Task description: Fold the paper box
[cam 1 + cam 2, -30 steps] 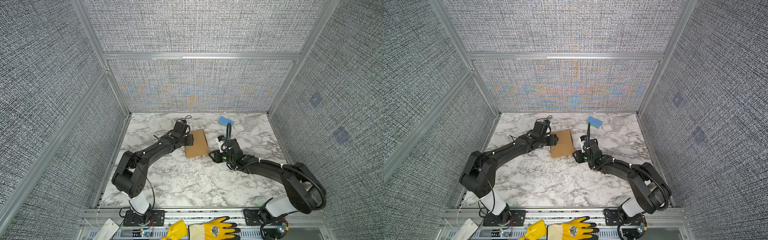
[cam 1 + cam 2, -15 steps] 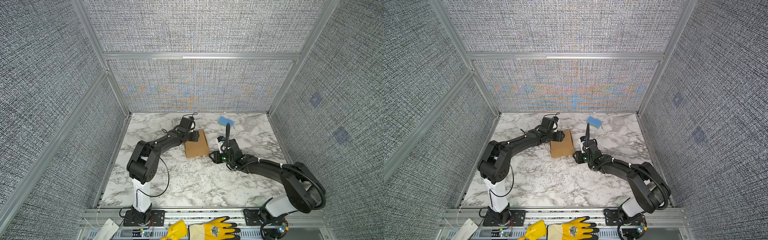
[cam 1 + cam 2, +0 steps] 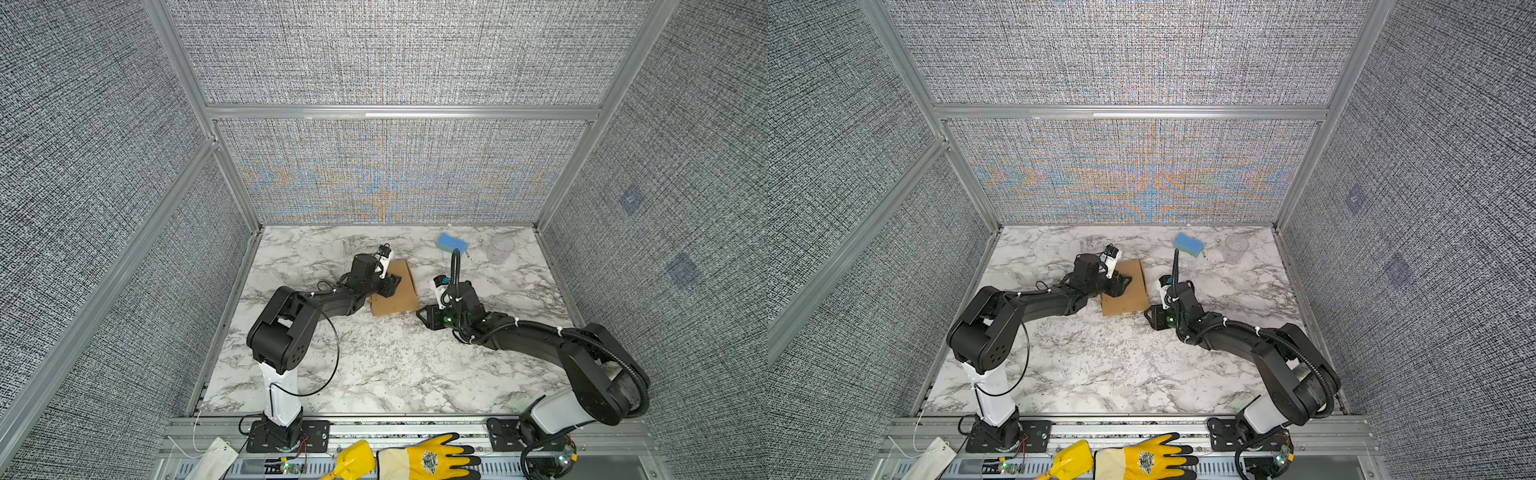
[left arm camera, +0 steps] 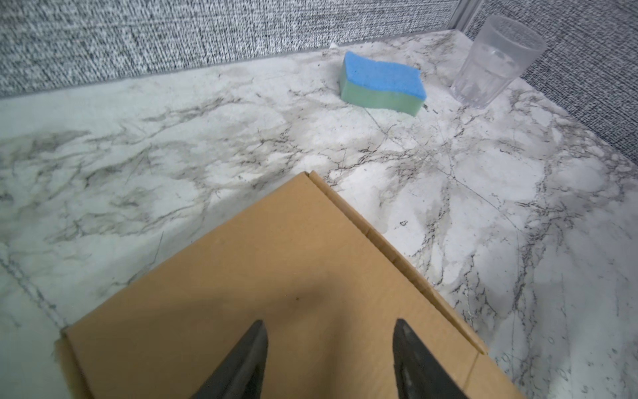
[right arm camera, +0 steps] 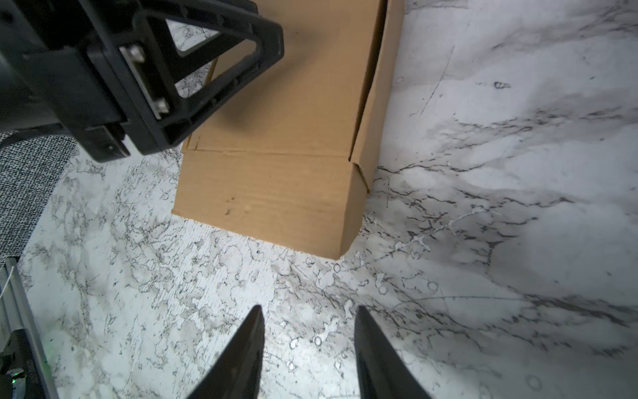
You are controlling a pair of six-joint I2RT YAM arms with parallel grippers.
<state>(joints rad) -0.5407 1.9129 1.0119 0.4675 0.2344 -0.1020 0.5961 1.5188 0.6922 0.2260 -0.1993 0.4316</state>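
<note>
The paper box [image 3: 401, 299] [image 3: 1129, 303] lies on the marble table with its lid down but its flaps not tucked in, a plain brown cardboard block. My left gripper [image 3: 390, 286] [image 3: 1121, 286] is over its lid, near the left side. In the left wrist view its fingers stand open [image 4: 329, 324] with only the flat lid [image 4: 276, 259] between them, gripping nothing. My right gripper [image 3: 424, 318] [image 3: 1152, 319] sits low just right of the box's near corner. In the right wrist view it is open [image 5: 309, 309] over bare marble, with the box [image 5: 276, 193] a short way ahead.
A blue and green sponge [image 3: 451, 242] [image 4: 383, 83] and a clear plastic cup [image 3: 500, 249] [image 4: 493, 58] stand at the back right, near the wall. A yellow glove [image 3: 415, 459] lies on the front rail outside the table. Grey walls enclose three sides.
The left arm's elbow has swung in and its gripper has slid right from the box's left edge onto the lid. The right arm and the box have stayed still.
</note>
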